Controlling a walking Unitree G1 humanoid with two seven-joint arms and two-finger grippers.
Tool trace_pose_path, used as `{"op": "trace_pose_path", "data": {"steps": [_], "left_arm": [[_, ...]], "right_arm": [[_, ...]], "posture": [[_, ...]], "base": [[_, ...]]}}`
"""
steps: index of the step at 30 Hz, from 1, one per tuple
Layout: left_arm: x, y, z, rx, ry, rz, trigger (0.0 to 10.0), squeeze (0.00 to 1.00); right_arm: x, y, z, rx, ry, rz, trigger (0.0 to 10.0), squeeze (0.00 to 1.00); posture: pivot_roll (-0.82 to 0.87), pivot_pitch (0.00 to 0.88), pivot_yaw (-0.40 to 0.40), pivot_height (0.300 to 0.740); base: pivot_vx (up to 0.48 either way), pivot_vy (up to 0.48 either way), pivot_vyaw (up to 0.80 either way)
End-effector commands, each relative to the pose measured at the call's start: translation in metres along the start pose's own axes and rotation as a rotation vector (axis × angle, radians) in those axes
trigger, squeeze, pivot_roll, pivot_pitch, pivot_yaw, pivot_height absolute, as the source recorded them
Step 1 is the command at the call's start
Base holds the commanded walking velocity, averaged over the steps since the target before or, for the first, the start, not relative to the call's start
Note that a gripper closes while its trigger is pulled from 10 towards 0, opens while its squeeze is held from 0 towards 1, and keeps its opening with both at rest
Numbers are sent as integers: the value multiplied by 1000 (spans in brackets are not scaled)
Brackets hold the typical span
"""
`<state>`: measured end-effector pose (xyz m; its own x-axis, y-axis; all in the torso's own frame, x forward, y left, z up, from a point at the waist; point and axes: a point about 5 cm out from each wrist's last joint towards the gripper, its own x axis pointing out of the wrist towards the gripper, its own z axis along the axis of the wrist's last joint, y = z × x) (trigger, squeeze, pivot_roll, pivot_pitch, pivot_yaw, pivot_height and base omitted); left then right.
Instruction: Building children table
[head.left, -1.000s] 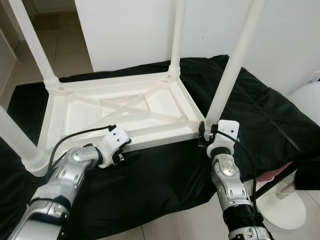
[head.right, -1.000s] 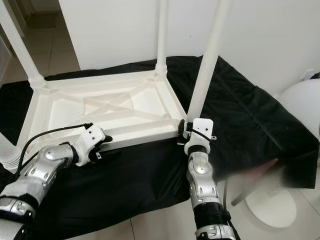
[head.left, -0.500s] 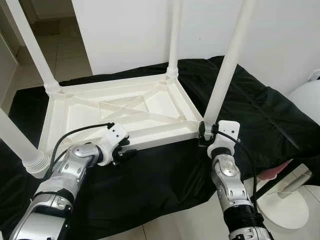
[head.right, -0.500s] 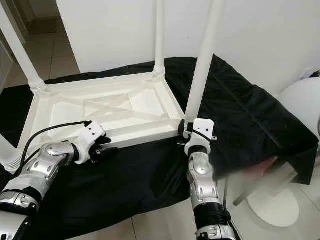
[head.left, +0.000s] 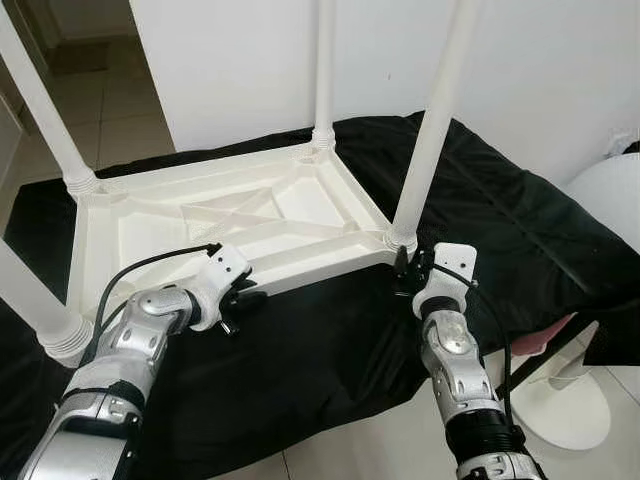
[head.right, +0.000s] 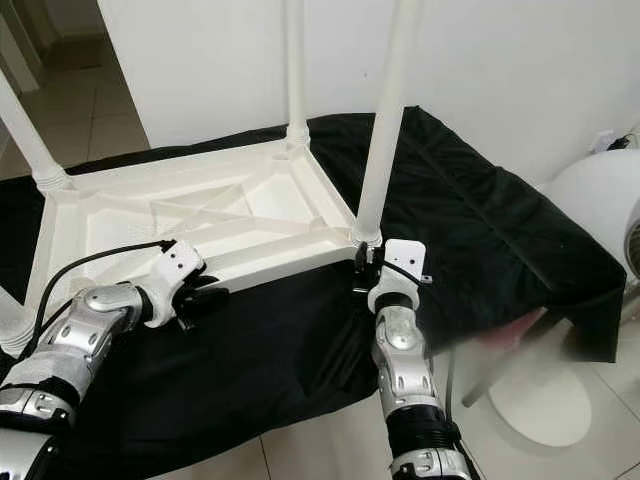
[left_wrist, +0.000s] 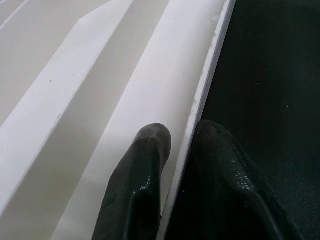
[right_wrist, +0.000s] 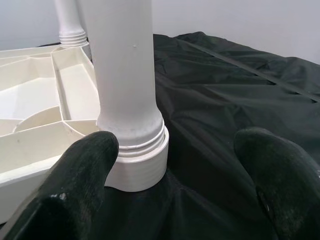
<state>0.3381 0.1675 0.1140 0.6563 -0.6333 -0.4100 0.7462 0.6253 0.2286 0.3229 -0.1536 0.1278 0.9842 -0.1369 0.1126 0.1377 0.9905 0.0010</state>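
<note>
The white table (head.left: 240, 215) lies upside down on a black cloth (head.left: 520, 240), legs pointing up. At the left, the left gripper (head.left: 243, 300) is clenched on the table's near rim (left_wrist: 200, 100), one finger (left_wrist: 145, 165) inside the rim and the other outside over the cloth. At the right, the right gripper (right_wrist: 175, 175) is released, its fingers (right_wrist: 80, 170) spread wide, one close beside the base of the near right leg (head.left: 430, 130), the other over the cloth. A white round object (head.left: 605, 195) stands at the far right.

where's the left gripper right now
In the left eye view the left gripper is at the near edge of the upturned white plastic table, jaws shut on its thin rim, over the black cloth.
</note>
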Motion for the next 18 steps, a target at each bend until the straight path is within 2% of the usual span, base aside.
{"op": "trace_pose_path", "data": {"steps": [1, 9, 10, 12, 13, 14, 18], "left_arm": [[-7, 6, -27, -70, 94, 264, 0, 0], [-2, -13, -26, -72, 88, 212, 0, 0], [1, -19, -26, -72, 86, 194, 9804, 0], [1, -19, -26, -72, 86, 194, 9804, 0], [3, -22, -25, -83, 80, 181, 10000, 808], [4, -24, -23, -90, 67, 174, 10000, 1000], [3, -26, -16, -79, 45, 150, 10000, 1000]], "right_arm": [[0, 2, -1, 4, 2, 6, 10000, 0], [-1, 1, -3, 3, 4, 1, 10000, 0], [-2, 1, -3, 1, 6, 0, 10000, 0], [-2, 1, -3, 1, 6, 0, 10000, 0], [-2, 1, -4, -1, 6, 0, 10000, 0], [-3, 2, -4, -4, 5, 2, 10000, 0], [-3, 1, -4, -10, 4, 5, 10000, 0]], "posture": [[-46, 13, 27, 740], [-45, 26, 33, 740], [-45, 26, 33, 740], [-45, 26, 33, 740], [-44, 33, 32, 740], [-44, 38, 33, 740], [-43, 48, 33, 740]], "base": [[0, 0, 0], [0, 0, 0], [0, 0, 0], [0, 0, 0], [0, 0, 0], [0, 0, 0], [0, 0, 0]]}}
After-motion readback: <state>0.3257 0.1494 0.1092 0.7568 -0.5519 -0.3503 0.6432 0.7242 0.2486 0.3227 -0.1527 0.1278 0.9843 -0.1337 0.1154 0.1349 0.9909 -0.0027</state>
